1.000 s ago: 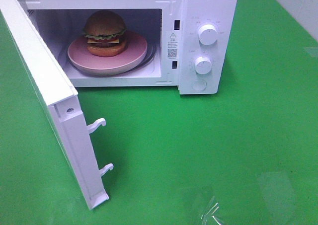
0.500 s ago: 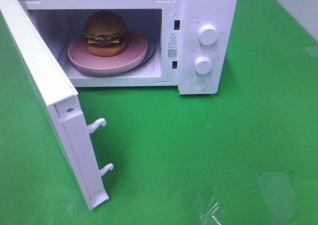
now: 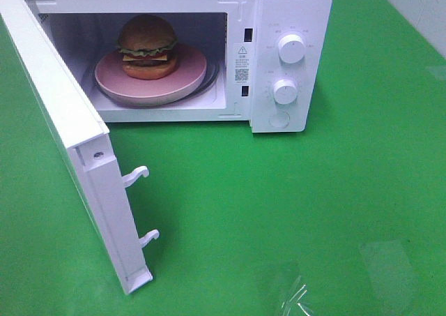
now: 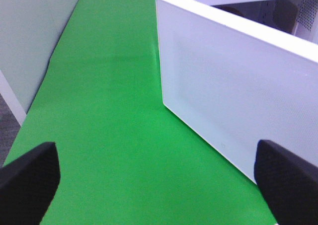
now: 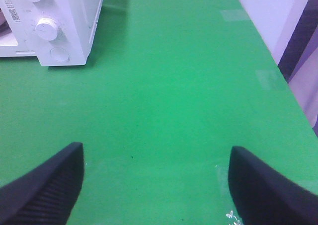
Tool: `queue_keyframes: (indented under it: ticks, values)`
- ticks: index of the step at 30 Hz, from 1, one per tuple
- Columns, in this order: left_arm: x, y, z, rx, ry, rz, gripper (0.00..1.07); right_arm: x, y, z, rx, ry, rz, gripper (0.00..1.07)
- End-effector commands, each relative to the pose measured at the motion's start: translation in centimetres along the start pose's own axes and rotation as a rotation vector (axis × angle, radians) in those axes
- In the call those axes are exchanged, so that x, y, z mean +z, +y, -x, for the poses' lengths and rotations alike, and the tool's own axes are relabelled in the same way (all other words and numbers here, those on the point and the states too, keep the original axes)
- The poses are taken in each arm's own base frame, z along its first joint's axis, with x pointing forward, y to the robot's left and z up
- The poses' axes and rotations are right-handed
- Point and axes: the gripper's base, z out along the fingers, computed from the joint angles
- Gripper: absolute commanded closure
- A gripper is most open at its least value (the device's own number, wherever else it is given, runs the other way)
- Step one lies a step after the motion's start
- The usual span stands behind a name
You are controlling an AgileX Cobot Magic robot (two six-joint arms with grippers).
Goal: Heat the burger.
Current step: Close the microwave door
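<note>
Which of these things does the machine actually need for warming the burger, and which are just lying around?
For the job: burger, on the pink plate inside the microwave; its open door; upper knob and lower knob.

Just lying about: clear plastic scrap on the green cloth, near the front edge.

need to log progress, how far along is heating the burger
Done: burger sits on the plate inside the microwave. In hand: nothing; left hand and right hand are open and empty. Left: shut the wide-open door, then turn the knobs.
</note>
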Motion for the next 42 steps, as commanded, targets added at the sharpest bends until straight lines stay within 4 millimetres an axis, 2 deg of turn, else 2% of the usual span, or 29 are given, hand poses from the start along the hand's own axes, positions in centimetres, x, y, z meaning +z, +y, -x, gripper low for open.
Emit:
queue_keyframes:
  ticks: [1,8,10,18,19,20,21,22,23,24,25,26,28,29,30,35,37,42]
  values:
    - [0.7,0.2,1.3,-0.018,-0.066,0.000,0.07,-0.3,-0.1,-0.2,-0.005,-0.020,-0.006,0.32]
    - [2.9,0.5,2.7,-0.037,-0.064,0.001,0.07,-0.3,-0.1,-0.2,-0.005,-0.020,-0.006,0.32]
    - [4.7,0.6,3.1,-0.063,-0.022,-0.011,0.07,-0.3,-0.1,-0.2,-0.005,-0.020,-0.006,0.32]
    - [5.7,0.9,3.9,-0.081,-0.067,0.007,0.11,-0.3,-0.1,-0.2,-0.005,-0.020,-0.006,0.32]
    - [5.7,0.9,4.0,-0.094,-0.076,0.010,0.17,-0.3,-0.1,-0.2,-0.005,-0.020,-0.006,0.32]
    - [5.7,0.9,4.0,-0.094,-0.076,0.010,0.17,-0.3,-0.1,-0.2,-0.005,-0.020,-0.006,0.32]
    - [5.9,0.9,4.0,-0.096,-0.069,0.014,0.26,-0.3,-0.1,-0.2,-0.005,-0.020,-0.006,0.32]
    - [5.9,0.9,4.0,-0.096,-0.069,0.014,0.26,-0.3,-0.1,-0.2,-0.005,-0.020,-0.006,0.32]
    - [6.0,1.0,4.0,-0.083,-0.067,0.022,0.43,-0.3,-0.1,-0.2,-0.005,-0.020,-0.006,0.32]
    - [6.0,1.0,4.0,-0.083,-0.067,0.022,0.43,-0.3,-0.1,-0.2,-0.005,-0.020,-0.006,0.32]
    - [6.1,1.1,4.1,-0.076,-0.070,0.026,0.53,-0.3,-0.1,-0.2,-0.005,-0.020,-0.006,0.32]
    - [6.1,1.1,4.1,-0.076,-0.070,0.026,0.53,-0.3,-0.1,-0.2,-0.005,-0.020,-0.006,0.32]
    - [6.5,1.2,4.2,-0.031,-0.063,0.037,0.88,-0.3,-0.1,-0.2,-0.005,-0.020,-0.006,0.32]
    - [6.5,1.2,4.2,-0.031,-0.063,0.037,0.88,-0.3,-0.1,-0.2,-0.005,-0.020,-0.006,0.32]
    - [6.9,1.3,4.1,-0.014,-0.061,0.041,1.05,-0.3,-0.1,-0.2,-0.005,-0.020,-0.006,0.32]
    - [7.8,1.4,3.6,0.006,-0.066,0.051,1.07,-0.3,-0.1,-0.2,-0.005,-0.020,-0.006,0.32]
    - [9.3,1.4,2.4,0.009,-0.068,0.060,1.07,-0.3,-0.1,-0.2,-0.005,-0.020,-0.006,0.32]
    - [10.4,1.5,1.3,0.007,-0.106,0.072,1.07,-0.3,-0.1,-0.2,-0.005,-0.020,-0.006,0.32]
